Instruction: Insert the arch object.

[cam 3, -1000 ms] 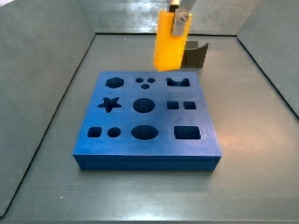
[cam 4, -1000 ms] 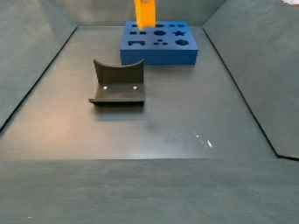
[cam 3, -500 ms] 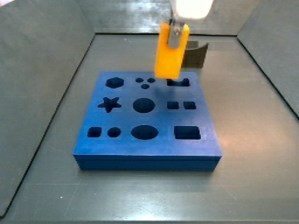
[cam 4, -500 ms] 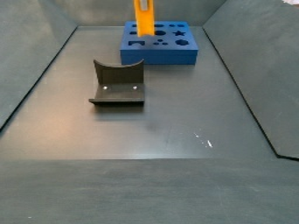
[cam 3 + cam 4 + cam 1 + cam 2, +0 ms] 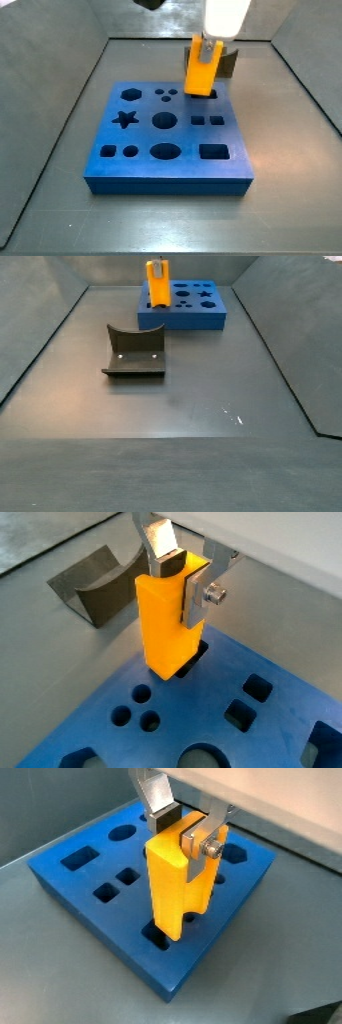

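The arch object [image 5: 171, 622] is a tall yellow-orange block, held upright. My gripper [image 5: 182, 574] is shut on its upper end. In both wrist views its lower end sits at the mouth of a dark hole in the blue board [image 5: 80, 888]; the block also shows in the other wrist view [image 5: 177, 883]. In a side view the block [image 5: 201, 66] stands over the notched hole at the board's [image 5: 167, 160] far right corner, with the gripper [image 5: 205, 38] above it. In the other side view the block [image 5: 156, 284] stands at the board's [image 5: 182, 314] near left corner.
A dark grey-brown block with a curved dip [image 5: 134, 352] lies on the floor in front of the board, also seen in a wrist view [image 5: 96, 584]. The board has several other holes: star, hexagon, round and square ones. Grey walls enclose the floor.
The gripper has lowered the arch object straight down; its lower end has come from above the board to the mouth of the notched hole.
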### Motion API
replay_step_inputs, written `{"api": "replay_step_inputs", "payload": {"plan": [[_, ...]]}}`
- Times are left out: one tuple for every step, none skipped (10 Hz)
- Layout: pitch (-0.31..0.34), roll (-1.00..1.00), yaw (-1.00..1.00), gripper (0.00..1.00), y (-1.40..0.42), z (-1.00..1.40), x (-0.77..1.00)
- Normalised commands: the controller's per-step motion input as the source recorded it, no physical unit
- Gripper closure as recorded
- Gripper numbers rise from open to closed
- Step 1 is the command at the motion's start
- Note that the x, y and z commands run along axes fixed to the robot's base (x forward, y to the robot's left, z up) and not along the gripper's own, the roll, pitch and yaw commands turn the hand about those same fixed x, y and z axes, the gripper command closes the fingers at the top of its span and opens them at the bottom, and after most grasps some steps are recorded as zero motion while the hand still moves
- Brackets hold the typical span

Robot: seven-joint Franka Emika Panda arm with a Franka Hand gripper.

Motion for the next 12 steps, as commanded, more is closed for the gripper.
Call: {"api": "replay_step_inputs", "payload": {"plan": [[0.054,0.05,0.12,1.0,-0.04,-0.31,0.39],[0.081,0.1,0.19,1.0,-0.17,-0.26,0.34],[0.044,0.1,0.23,1.0,-0.16,-0.24,0.19],[0.02,0.09,0.25,1.0,-0.14,-0.21,0.08],[0.0,0.08,0.25,1.0,-0.08,-0.19,0.0],[0.0,0.06,0.19,1.0,0.0,-0.27,0.0],[-0.007,0.07,0.0,1.0,0.0,-0.33,0.0],[-0.009,0.04,-0.14,1.0,0.0,-0.33,0.0],[-0.009,0.08,-0.15,1.0,0.0,-0.34,0.0],[-0.003,0.1,-0.1,1.0,0.02,-0.35,0.0],[-0.011,0.09,-0.08,1.0,0.02,-0.34,0.0],[0.0,0.1,-0.06,1.0,0.0,-0.32,0.0]]}}
